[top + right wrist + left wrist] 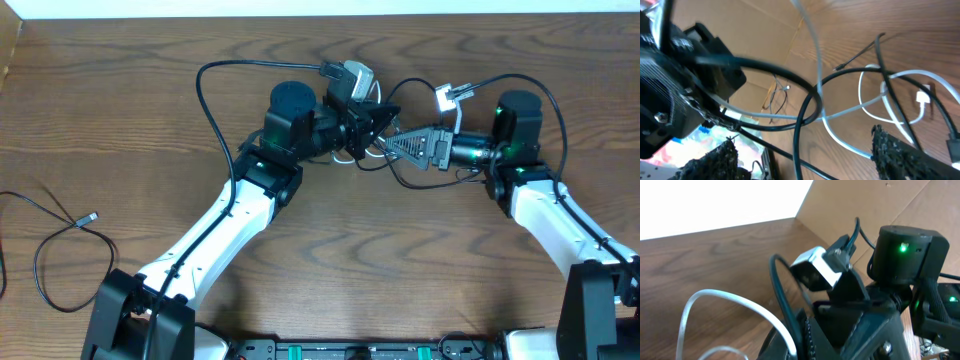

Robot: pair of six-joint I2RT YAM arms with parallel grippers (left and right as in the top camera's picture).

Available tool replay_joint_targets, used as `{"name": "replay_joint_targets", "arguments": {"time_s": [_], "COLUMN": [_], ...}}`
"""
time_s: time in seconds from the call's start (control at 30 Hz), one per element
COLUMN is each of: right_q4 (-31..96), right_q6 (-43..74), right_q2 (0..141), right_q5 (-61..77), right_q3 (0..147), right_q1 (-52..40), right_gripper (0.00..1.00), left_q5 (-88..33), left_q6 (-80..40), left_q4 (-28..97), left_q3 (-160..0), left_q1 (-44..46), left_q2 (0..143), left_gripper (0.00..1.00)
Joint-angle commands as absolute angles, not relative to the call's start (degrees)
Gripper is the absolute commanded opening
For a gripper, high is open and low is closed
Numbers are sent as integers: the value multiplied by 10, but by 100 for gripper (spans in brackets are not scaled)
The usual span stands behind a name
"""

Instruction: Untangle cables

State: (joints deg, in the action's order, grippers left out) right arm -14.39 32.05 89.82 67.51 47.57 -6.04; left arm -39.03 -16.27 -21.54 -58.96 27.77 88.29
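— How many of each are counted?

— Two arms are seen over the tabletop [420, 260], each fitted with one pincer. One white cord [725, 294] is counted. One black cord [72, 226] is laid well apart at 9 o'clock, its plug [91, 216] left free. The black strands in the knot [368, 150] at 12 o'clock cannot be told apart for counting.

— How are the arms posed?

— The left arm [215, 235] is stretched from 7 o'clock toward 12 and the right arm [545, 215] from 5 o'clock toward 1. The two pincers are brought nose to nose at the knot.

— And the pincers?

— The left pincer [375, 122] is closed tight, though whether a strand is pinched cannot be told. The right pincer [805, 137] is spread wide. The white cord and black strands are crossed between its fingers [900, 152], clamped by neither. A white plug end [922, 98] is seen near the wood.
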Motion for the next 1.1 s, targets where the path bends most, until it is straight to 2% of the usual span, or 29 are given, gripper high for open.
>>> {"name": "replay_joint_targets", "arguments": {"time_s": [0.0, 0.4, 0.53, 0.7, 0.77, 1.07], "right_q4": [-143, -139, -139, -138, -137, -137], "right_q6": [310, 307, 303, 303, 303, 302], "right_q2": [891, 891, 891, 891, 891, 891], "right_q5": [692, 724, 724, 724, 724, 724], "right_q3": [479, 479, 478, 478, 478, 478], "right_q1": [-83, -89, -93, -93, -93, -93], "right_gripper": [75, 66, 53, 21, 13, 1], "left_q5": [-390, -328, -323, -320, -312, -308], "left_q6": [-153, -153, -153, -153, -153, -153], "left_q4": [-234, -236, -236, -237, -236, -231], "left_q3": [-595, -595, -595, -595, -595, -595], "left_q1": [277, 277, 277, 277, 277, 277], "left_q2": [880, 880, 880, 880, 880, 880], "left_gripper": [8, 8, 8, 8, 8, 8]}}
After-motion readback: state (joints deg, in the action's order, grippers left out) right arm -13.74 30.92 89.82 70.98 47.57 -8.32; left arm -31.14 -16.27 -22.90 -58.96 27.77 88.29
